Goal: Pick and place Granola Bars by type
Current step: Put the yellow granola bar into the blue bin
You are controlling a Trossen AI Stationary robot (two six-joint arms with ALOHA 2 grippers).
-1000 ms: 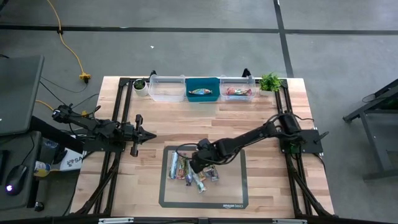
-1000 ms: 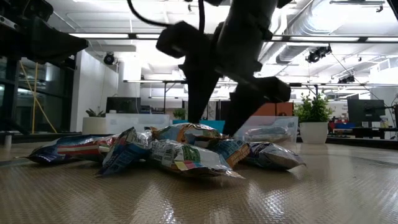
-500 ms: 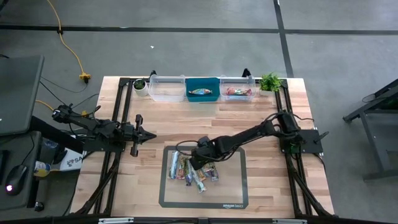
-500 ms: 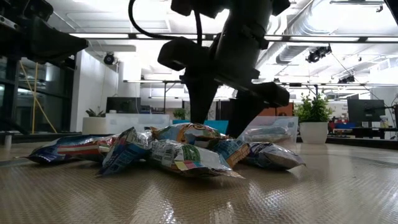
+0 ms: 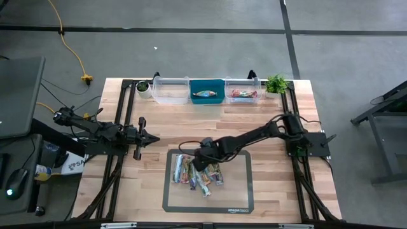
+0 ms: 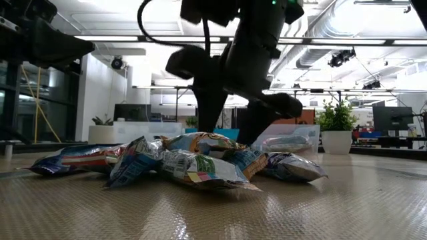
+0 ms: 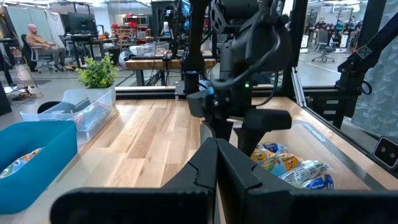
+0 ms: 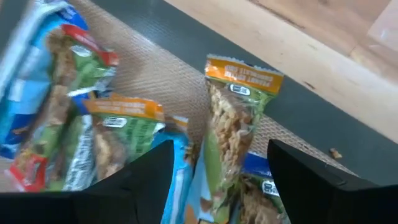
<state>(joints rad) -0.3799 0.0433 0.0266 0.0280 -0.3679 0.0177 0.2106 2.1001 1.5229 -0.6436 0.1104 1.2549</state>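
Note:
Several granola bars [image 5: 197, 173] lie heaped on a dark mat [image 5: 236, 191]; in the low view the heap [image 6: 193, 163] rests on the mat. My right gripper [image 5: 196, 162] hangs open over the heap's far side. Its fingers [image 8: 146, 180] stand on either side of a green bar with an orange end [image 8: 239, 112], which lies on other bars. Whether they touch it I cannot tell. My left gripper [image 5: 152, 138] waits shut near the table's left edge, away from the bars; its wrist view shows its shut fingers [image 7: 217, 168].
Three small bins stand along the far edge: a clear one [image 5: 170, 90], a blue one [image 5: 207, 84] holding a bar, and a clear one [image 5: 244, 87] holding a red-orange bar. Small plants [image 5: 276, 83] [image 5: 143, 86] flank them. Bare wood lies between the mat and the bins.
My right gripper has moved a little toward the table's far edge and left, over the far part of the heap, staying low above the bars. The bars have kept their places.

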